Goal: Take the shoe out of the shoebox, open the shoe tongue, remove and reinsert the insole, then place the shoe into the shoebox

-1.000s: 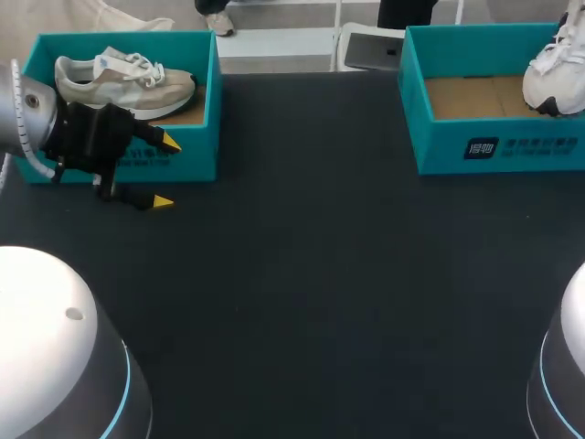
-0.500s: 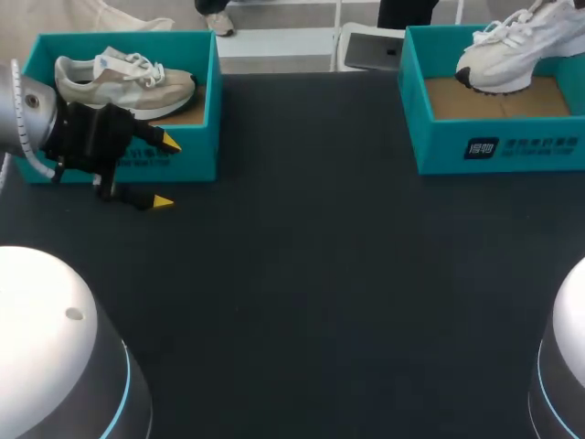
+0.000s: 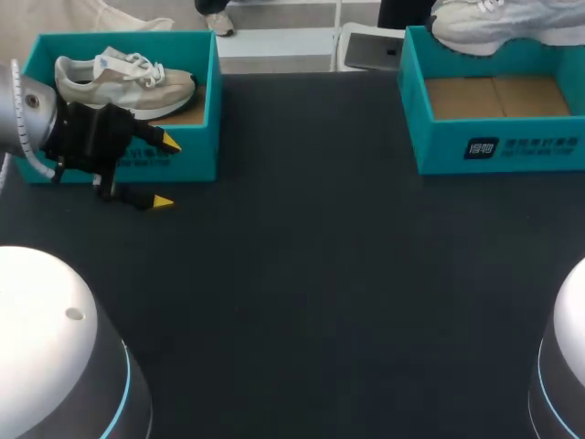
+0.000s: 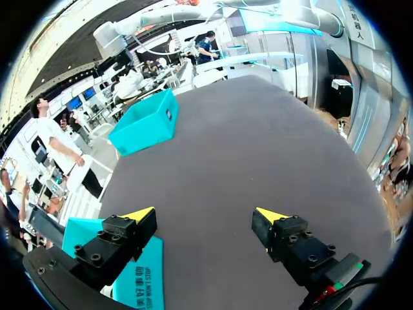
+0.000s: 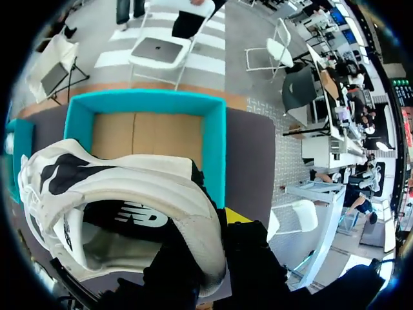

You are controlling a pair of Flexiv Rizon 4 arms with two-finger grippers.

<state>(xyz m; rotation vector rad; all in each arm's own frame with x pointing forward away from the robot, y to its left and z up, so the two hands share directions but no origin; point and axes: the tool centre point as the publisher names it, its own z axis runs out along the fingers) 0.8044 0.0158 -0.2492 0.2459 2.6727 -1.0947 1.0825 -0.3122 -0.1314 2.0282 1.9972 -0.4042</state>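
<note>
Head view: two teal boxes and two shoes are showing on the counter (image 3: 302,274). The beige shoe (image 3: 123,80) is lying in the left box (image 3: 201,155). The white shoe (image 3: 503,23) is hanging above the right box (image 3: 494,151), higher than half a second ago. The left claw (image 3: 167,172) is sitting unmoved before the left box.

Left wrist view: its fingers are standing apart over the counter.

Right wrist view: the right claw (image 5: 214,226) is showing, clamping the white shoe's heel.

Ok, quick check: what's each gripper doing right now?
Left gripper: open, empty.
Right gripper: shut on the white shoe, held above the shoebox.
</note>
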